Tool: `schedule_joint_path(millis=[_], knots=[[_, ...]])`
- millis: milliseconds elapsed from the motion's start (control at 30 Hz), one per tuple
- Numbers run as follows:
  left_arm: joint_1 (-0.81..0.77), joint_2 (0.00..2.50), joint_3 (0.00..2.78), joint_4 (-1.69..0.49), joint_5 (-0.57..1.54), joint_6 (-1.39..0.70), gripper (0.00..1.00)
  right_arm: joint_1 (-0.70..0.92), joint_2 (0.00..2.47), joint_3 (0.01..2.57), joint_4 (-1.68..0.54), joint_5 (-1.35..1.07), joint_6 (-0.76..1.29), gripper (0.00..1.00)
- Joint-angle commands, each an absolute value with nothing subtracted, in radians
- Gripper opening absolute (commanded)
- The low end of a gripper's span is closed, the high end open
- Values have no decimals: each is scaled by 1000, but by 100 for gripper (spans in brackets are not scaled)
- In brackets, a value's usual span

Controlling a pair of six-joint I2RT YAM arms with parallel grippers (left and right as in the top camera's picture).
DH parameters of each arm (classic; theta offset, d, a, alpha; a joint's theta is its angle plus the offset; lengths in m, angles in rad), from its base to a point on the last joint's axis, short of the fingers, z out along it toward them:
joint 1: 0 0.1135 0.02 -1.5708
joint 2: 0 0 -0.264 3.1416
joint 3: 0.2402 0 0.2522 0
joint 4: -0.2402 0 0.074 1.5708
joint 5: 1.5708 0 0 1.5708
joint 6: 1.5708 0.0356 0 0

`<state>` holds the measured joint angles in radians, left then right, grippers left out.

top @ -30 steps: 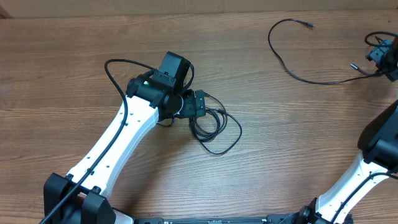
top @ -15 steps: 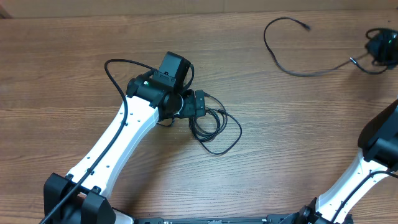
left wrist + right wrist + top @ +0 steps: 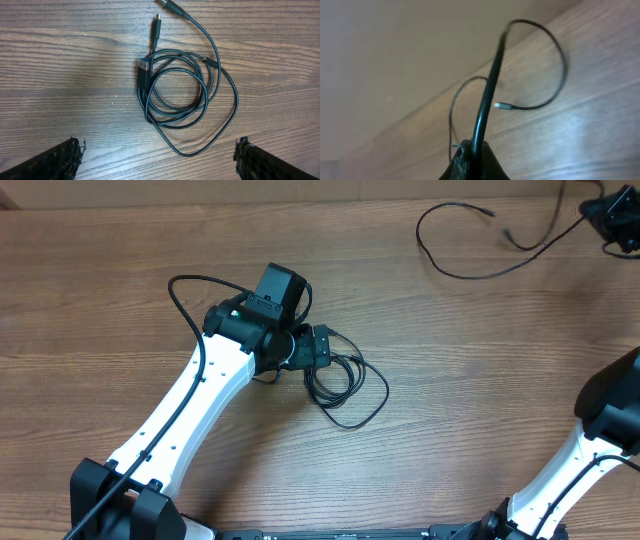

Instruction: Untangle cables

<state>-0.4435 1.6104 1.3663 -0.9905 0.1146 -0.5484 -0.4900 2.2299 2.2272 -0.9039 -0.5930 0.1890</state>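
My left arm (image 3: 200, 395) reaches forward, jaws wide and empty over the coiled cables (image 3: 143, 85) on the tabletop (image 3: 60, 75); my right arm (image 3: 605, 405) stretches to the far corner, jaws pinching one cable (image 3: 487, 95).

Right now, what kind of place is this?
Probably a robot lab workbench: a white left arm and right arm stand at a wood-grain table, with a coiled cable bundle and a long cable to sort.
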Motion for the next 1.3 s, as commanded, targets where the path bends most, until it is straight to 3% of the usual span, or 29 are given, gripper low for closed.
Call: schedule_joint_path(millis=[0,67,100,133,233,267,367,433,467,867,967,1267], knots=[[-439,1610,1364,-990,104,-554,100,-485,2277,2244,-954,-475,126,4],[-439,1610,1364,-989,104,-554,100,-485,2304,2244,-986,-440,126,4],[-439,1610,1364,-989,104,-554,100,-486,2326,2243,-1010,-421,126,11],[-439,1610,1364,-990,104,-554,99,-488,2340,2243,-1024,-400,130,27],[-439,1610,1364,-990,104,-554,100,-490,2365,2243,-1060,-293,189,32],[-439,1610,1364,-990,104,-554,100,-491,2366,2243,-1070,-245,218,47],[-439,1610,1364,-989,104,-554,99,-491,2365,2245,-1084,-147,255,64],[-439,1610,1364,-989,103,-554,100,-491,2364,2246,-1092,-96,261,95],[-439,1610,1364,-989,104,-554,99,-491,2364,2247,-1098,-70,263,98],[-439,1610,1364,-990,104,-554,99,-482,2364,2246,-1120,-6,273,100],[-439,1610,1364,-989,104,-554,100,-482,2364,2246,-1132,97,370,100],[-439,1610,1364,-990,104,-554,100,-482,2365,2245,-1122,-5,332,100]])
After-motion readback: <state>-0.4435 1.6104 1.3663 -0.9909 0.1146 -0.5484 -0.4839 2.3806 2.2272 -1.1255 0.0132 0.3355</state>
